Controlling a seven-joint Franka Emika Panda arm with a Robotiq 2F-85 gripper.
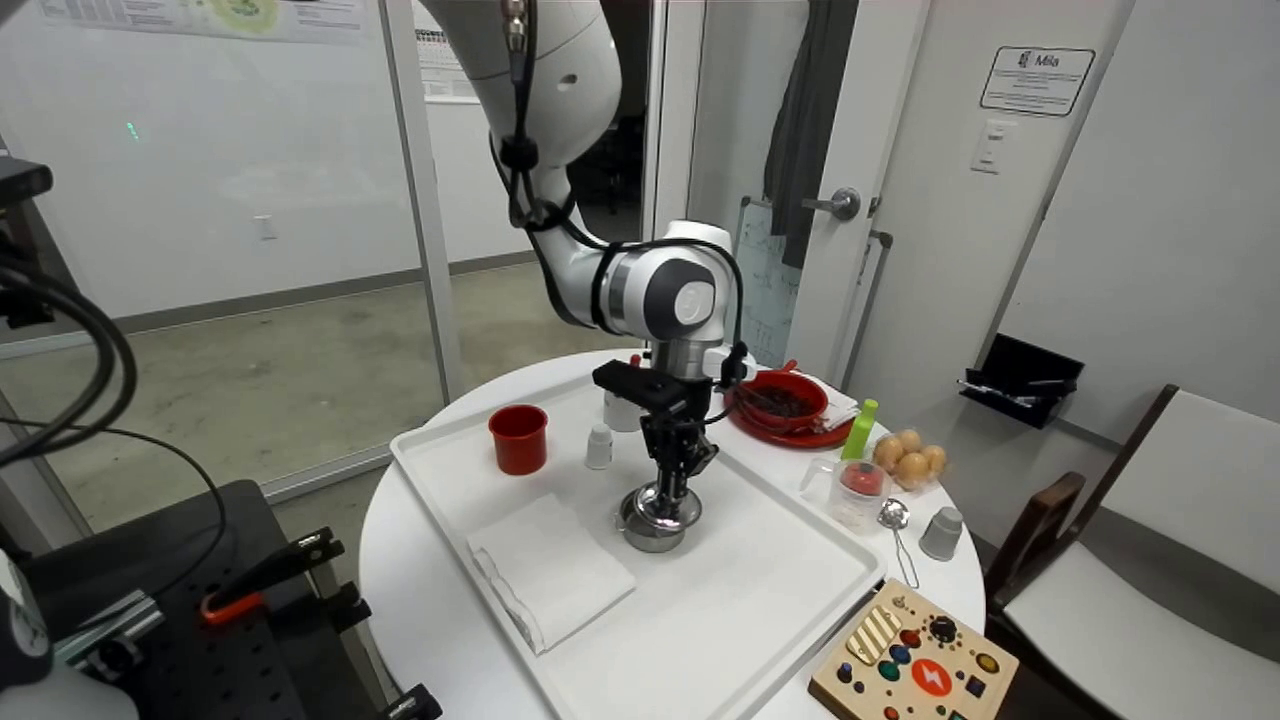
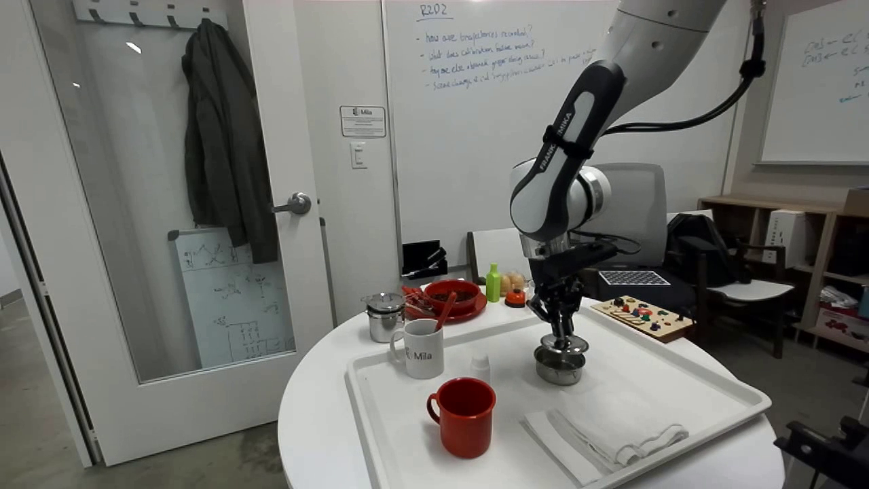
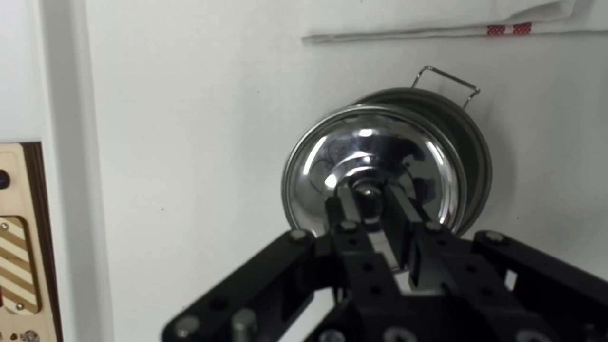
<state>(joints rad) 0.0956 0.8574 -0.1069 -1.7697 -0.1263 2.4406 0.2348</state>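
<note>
Black claw (image 3: 370,199) juts up from the wrist view's bottom edge, pinching a shiny lid (image 3: 365,154) by its knob (image 3: 368,194). Lid's mid-frame, off-center over a steel pot (image 3: 470,137), can't tell if they touch. Plus 1 red mug (image 2: 466,418), lower middle in an exterior view.

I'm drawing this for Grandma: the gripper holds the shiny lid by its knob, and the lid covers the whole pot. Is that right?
Not quite: the lid doesn't cover the whole pot. The wrist view shows it off to one side, with part of the pot's dark inside peeking out. The gripper does hold the lid by its knob.
</note>
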